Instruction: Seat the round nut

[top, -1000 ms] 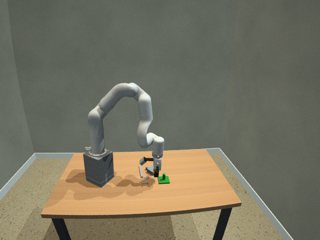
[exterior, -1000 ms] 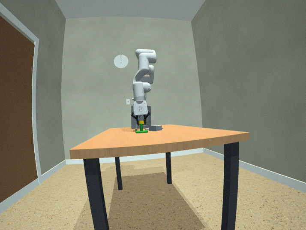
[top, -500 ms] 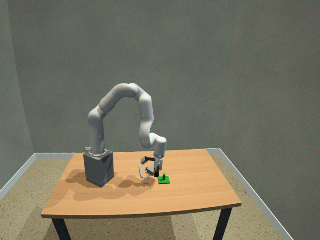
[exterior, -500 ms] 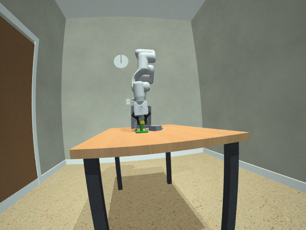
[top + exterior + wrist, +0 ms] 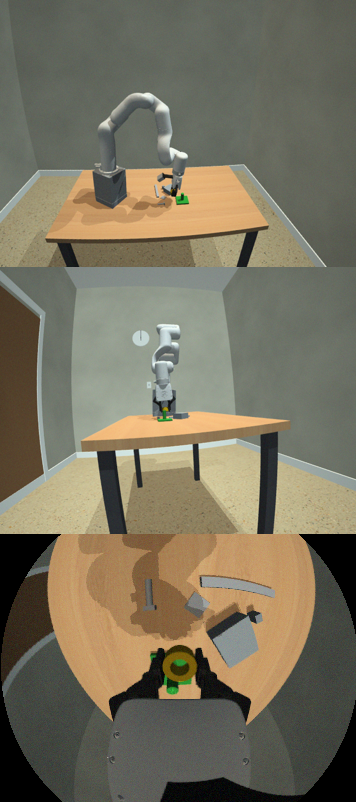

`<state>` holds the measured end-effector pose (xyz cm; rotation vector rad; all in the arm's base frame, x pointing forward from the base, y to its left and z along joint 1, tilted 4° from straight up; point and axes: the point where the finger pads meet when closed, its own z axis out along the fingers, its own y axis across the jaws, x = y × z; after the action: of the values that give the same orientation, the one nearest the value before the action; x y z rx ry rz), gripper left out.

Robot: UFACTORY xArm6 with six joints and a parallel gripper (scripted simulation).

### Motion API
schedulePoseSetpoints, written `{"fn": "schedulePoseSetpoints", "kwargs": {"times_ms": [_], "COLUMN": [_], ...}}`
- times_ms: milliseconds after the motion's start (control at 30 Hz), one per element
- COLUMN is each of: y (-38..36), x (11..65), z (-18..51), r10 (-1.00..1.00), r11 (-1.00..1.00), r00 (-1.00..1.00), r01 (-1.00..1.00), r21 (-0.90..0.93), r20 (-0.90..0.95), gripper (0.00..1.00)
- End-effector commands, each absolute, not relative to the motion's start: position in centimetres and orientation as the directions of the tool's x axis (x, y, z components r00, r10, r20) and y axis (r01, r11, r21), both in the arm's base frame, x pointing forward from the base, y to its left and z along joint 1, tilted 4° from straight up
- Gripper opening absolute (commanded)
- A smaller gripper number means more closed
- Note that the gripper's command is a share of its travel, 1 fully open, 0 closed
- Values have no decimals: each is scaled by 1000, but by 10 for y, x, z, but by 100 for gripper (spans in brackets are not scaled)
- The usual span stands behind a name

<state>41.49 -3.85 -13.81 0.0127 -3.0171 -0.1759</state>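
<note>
One robot arm (image 5: 163, 120) (image 5: 165, 344) reaches over a wooden table (image 5: 218, 206) (image 5: 186, 436) (image 5: 280, 599) in a grey-walled room; its gripper (image 5: 174, 192) (image 5: 165, 408) (image 5: 179, 656) hangs beside a green peg (image 5: 182, 196) (image 5: 164, 415) (image 5: 172, 687). Exterior view: the yellow nut (image 5: 172, 191) (image 5: 165, 409) (image 5: 194, 666) shows behind the peg's top. Wrist view: the jaws pinch the nut's left and right sides, probably leaving its hole free for the peg.

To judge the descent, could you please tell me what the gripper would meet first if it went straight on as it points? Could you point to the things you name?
Probably the tabletop beside the green base (image 5: 185, 201) (image 5: 169, 419) (image 5: 186, 682), met by the yellow nut (image 5: 172, 191) (image 5: 165, 409) (image 5: 166, 666) in the jaws, though depth is unclear: possibly the base itself.
</note>
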Motion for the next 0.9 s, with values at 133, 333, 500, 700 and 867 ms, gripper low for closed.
{"fn": "schedulePoseSetpoints", "kwargs": {"times_ms": [133,333,500,700,867], "y": [-42,-44,-46,-49,-50], "x": [415,414,413,412,411], "z": [-136,-135,-135,-134,-134], "r10": [-16,-16,-15,-14,-13], "r11": [995,996,996,997,997], "r00": [-987,-985,-982,-979,-978], "r01": [0,0,1,2,2], "r21": [101,94,85,75,71], "r20": [158,173,189,204,210], "gripper": [0,0,0,0,0]}}
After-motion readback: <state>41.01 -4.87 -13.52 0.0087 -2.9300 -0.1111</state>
